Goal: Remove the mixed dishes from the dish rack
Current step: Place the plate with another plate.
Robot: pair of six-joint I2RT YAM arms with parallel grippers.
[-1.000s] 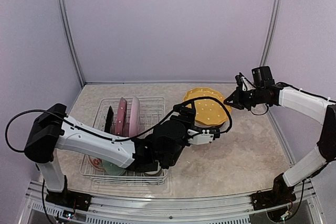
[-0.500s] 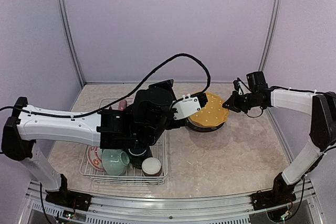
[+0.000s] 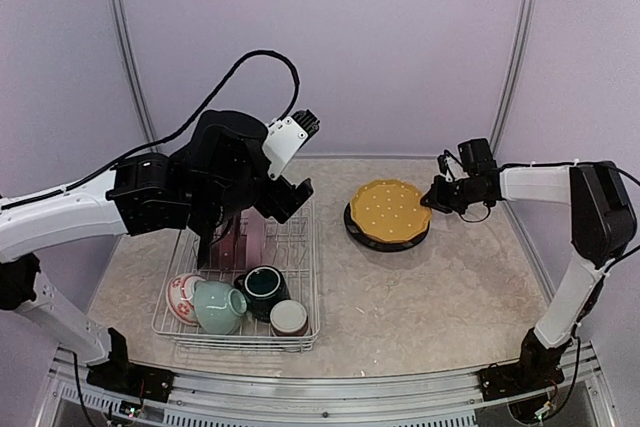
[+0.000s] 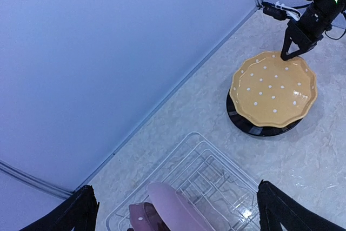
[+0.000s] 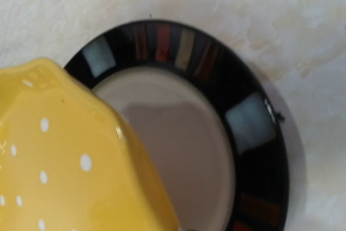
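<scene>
The yellow dotted plate (image 3: 388, 209) is held just above a black plate (image 3: 385, 243) on the table right of the dish rack (image 3: 308, 269). My right gripper (image 3: 432, 197) is at the yellow plate's right rim and looks shut on it; its wrist view shows that rim (image 5: 70, 160) over the black plate (image 5: 254, 128), fingers hidden. My left gripper (image 3: 257, 207) hangs open and empty above the rack's far end, fingers wide (image 4: 81, 212). Pink plates (image 4: 173, 206) stand upright below it. A red-patterned white bowl (image 3: 180, 297), pale-green cup (image 3: 218, 305), teal cup (image 3: 263, 285) and brown-white cup (image 3: 289, 317) sit at the rack's near end.
The left arm hides much of the rack's far half. A black upright piece (image 3: 207, 245) stands at the rack's left side. Purple walls with metal posts (image 3: 517, 47) close in the marbled table (image 3: 450, 297).
My left arm has risen and swung back left, from beside the yellow plate to above the rack. My right gripper has lowered the yellow plate toward the black plate.
</scene>
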